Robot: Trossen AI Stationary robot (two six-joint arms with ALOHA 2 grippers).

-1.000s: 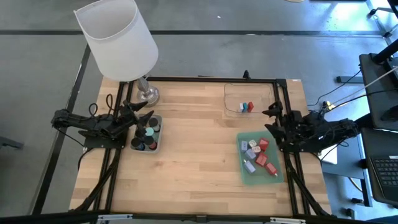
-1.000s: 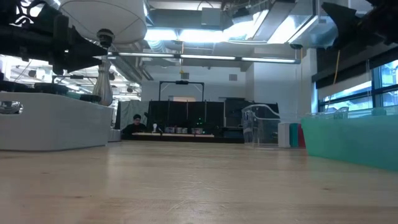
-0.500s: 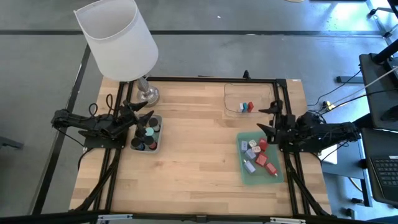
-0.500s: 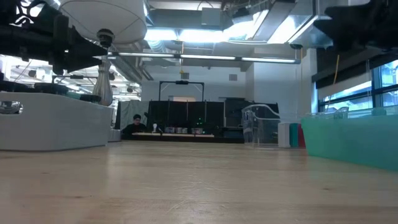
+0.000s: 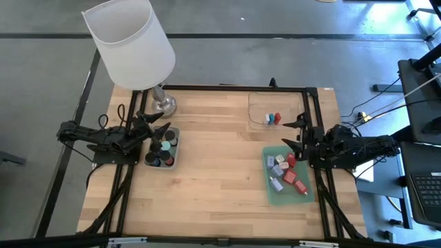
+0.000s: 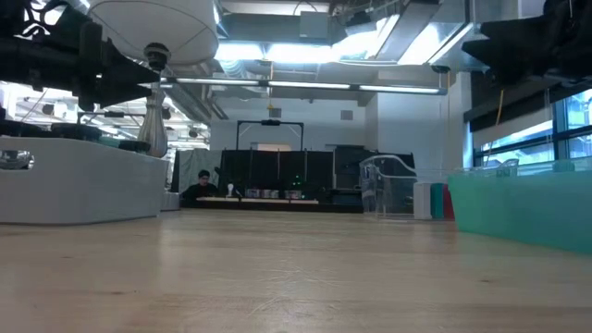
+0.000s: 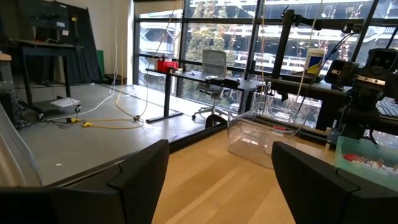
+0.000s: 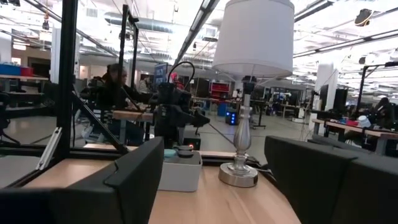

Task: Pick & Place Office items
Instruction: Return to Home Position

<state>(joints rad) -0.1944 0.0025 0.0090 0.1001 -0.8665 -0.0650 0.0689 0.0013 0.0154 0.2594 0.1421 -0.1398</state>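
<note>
Several red, lilac-blue and pink blocks (image 5: 286,171) lie in the translucent green tray (image 5: 270,189) at the table's right. A red and a blue piece (image 5: 273,118) lie in the clear tray (image 5: 258,103) at the far right. Black round caps and small coloured bits (image 5: 162,147) sit in a pale tray (image 5: 172,164) at the left. My left gripper (image 5: 157,131) is open and empty above that tray's far left corner; its fingers show apart in its wrist view (image 7: 217,168). My right gripper (image 5: 289,134) is open and empty above the green tray's far right corner (image 8: 214,168).
A lamp with a white shade (image 5: 131,41) stands on its metal base (image 5: 162,103) at the table's far left corner. A dark frame (image 5: 220,87) runs along the table's far edge and sides. Bare wood (image 5: 217,165) lies between the left tray and the green tray.
My right gripper has moved a little toward the table's left edge, out over the green tray's far right corner, staying open. My left arm and all items have kept still.
</note>
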